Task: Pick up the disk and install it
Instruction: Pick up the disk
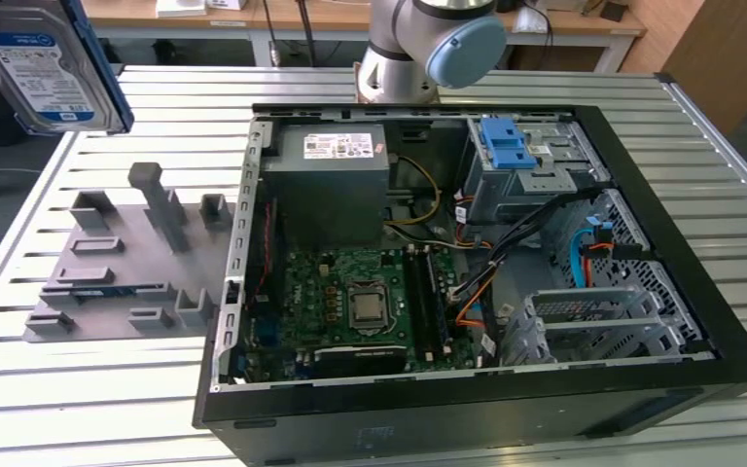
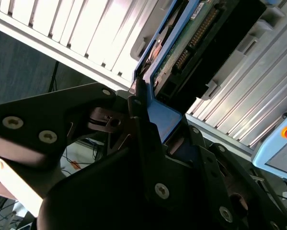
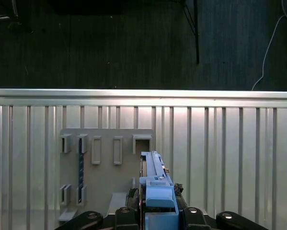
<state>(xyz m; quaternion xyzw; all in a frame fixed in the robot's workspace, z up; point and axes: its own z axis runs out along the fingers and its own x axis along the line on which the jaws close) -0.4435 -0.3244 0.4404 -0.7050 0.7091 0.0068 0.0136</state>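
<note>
Slatted table (image 3: 229,143), grey fixture (image 3: 109,163) beneath disk (image 3: 155,179)

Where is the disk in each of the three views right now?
Exterior view: the disk hangs at the exterior view's upper left, above the slatted table.
Second wrist view: the disk, circuit board showing, clamped in the gripper.
First wrist view: the disk edge-on, over the slatted table.
Shared landmark: the slatted table.

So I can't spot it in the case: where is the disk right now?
Held in the gripper, the disk hangs at the exterior view's upper left, clear of the table, beyond the grey fixture.
</note>
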